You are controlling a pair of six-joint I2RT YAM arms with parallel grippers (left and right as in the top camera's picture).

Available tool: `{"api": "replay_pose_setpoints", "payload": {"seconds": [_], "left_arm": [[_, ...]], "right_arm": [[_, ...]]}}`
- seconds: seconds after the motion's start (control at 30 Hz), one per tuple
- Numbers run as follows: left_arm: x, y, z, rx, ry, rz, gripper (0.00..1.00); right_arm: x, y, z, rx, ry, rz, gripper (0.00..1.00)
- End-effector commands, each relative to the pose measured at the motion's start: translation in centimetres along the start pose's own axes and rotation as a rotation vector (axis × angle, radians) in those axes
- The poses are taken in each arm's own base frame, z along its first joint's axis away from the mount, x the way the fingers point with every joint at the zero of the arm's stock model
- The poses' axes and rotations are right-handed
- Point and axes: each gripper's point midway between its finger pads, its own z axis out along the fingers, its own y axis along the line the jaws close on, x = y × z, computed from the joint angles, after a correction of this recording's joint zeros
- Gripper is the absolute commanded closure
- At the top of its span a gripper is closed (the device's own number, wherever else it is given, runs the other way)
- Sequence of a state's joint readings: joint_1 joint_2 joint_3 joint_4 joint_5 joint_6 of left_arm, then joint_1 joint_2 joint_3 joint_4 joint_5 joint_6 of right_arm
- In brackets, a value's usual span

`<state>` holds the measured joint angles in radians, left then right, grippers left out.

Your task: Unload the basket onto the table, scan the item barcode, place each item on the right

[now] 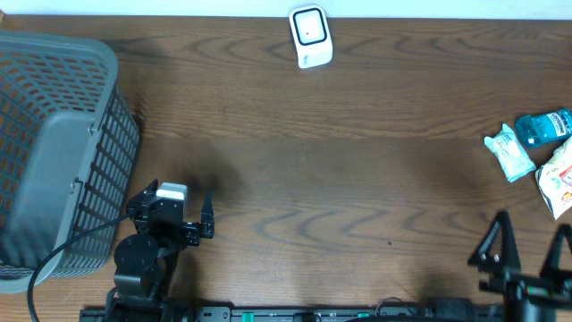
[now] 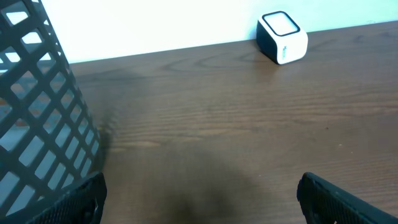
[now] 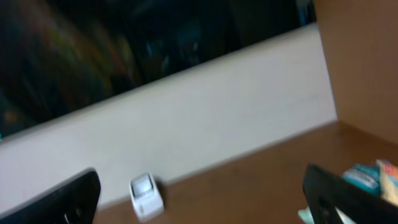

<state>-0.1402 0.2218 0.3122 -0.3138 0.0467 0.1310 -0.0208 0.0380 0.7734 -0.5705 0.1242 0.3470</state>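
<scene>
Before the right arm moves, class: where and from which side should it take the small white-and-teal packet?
Grip the packet across its short width, mid-body, coming straight down from above. It lies flat and slanted, a teal bottle at its far end, so its long sides look freest. The right tool stands open nearby.

from overhead we get an even, fairly bright picture: the brown counter (image 1: 357, 161) shows its grain sharply. the basket (image 1: 54, 152) throws a soft shadow to its right, and a dim patch of shade lies around the left arm (image 1: 152, 233). in the left wrist view we see the scanner (image 2: 283, 37) crisp against a washed-out white wall (image 2: 155, 25), while the near fingers (image 2: 336, 202) are dark and out of focus. our right wrist view is smeared with blur throughout, its upper part very dark, and the packets (image 3: 373, 177) at the right edge are only coloured smudges.
</scene>
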Motion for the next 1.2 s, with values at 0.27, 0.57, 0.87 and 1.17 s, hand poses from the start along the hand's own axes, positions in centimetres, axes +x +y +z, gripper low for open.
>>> {"api": "replay_pose_setpoints", "payload": {"seconds": [0.27, 0.57, 0.87, 1.17], "left_arm": [[0.0, 0.0, 0.0, -0.002, -0.001, -0.001, 0.02], [0.0, 0.0, 0.0, -0.002, -0.001, -0.001, 0.02], [0.0, 0.0, 0.0, -0.002, -0.001, -0.001, 0.02], [0.0, 0.0, 0.0, -0.002, -0.001, -0.001, 0.02]], "right_arm": [[6.3, -1.9, 3.8, 0.02, 0.028, 0.101, 0.01], [12.3, -4.3, 5.9, 0.073, 0.086, 0.09, 0.01], [17.3, -5.9, 7.3, 0.067, 0.071, 0.092, 0.01], [20.9, -7.4, 7.0, 0.118, 0.17, 0.078, 0.01]]}}
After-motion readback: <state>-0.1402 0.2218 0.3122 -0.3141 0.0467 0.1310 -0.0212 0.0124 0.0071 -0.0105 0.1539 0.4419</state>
